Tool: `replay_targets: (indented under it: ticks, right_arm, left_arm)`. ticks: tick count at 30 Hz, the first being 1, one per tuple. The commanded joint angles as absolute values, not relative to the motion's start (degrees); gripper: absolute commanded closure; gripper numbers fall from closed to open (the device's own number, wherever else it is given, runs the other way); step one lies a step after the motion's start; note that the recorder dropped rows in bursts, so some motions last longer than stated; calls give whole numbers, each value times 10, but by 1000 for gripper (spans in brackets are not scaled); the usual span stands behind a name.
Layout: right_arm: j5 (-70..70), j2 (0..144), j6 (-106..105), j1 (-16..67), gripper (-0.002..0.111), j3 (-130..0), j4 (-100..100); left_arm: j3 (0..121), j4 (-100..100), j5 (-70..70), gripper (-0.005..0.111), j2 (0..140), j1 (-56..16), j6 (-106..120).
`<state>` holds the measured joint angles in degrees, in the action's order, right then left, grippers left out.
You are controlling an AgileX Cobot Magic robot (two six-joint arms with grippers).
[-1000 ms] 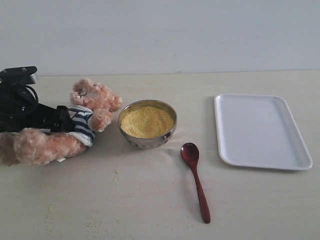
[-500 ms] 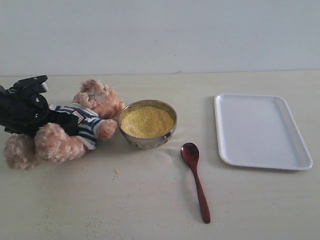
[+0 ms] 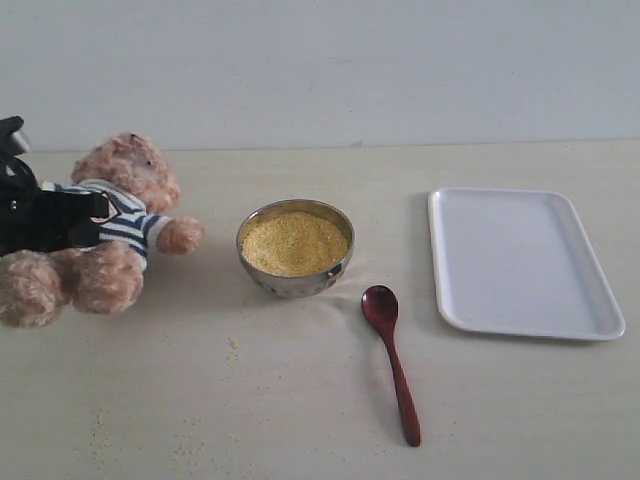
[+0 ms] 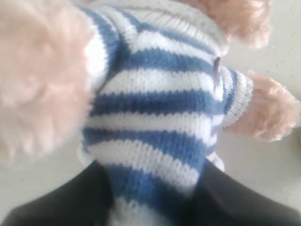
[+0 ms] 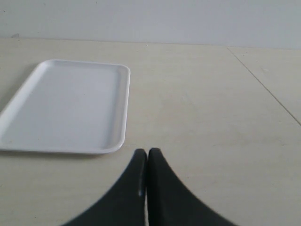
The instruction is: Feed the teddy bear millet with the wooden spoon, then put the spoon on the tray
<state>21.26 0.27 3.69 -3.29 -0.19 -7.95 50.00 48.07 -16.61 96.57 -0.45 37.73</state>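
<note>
The teddy bear (image 3: 112, 228) sits clamped by its striped sweater in the left gripper (image 4: 150, 203), probably propped to face the millet (image 3: 293, 242) beyond. The wooden spoon (image 3: 392, 372) lies untouched, well apart. The right gripper (image 5: 147, 188) is pinched shut and empty, with the tray (image 5: 70, 106) ahead of it.

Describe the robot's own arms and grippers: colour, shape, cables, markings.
Everything visible is black. The right gripper has two smooth matte fingers, broad at the base and curving in to narrow tips; one bears a tiny pale fleck. The left gripper shows as a bulkier, blocky black body at the edge of the exterior view. No cables or lettering can be made out.
</note>
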Motion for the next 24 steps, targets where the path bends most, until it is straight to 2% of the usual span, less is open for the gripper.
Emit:
replay_targets:
  ticks: [1, 12, 24]
  right_arm:
    - [210, 0, 40, -35, 109, 0, -80]
    - [210, 0, 40, -35, 109, 0, -80]
    - [194, 0, -66, -35, 109, 0, -114]
  left_arm:
    - [436, 504, -166, 102, 877, -3, 358]
    - [325, 627, -164, 102, 718, -3, 448]
    - [246, 853, -240, 102, 689, -3, 708]
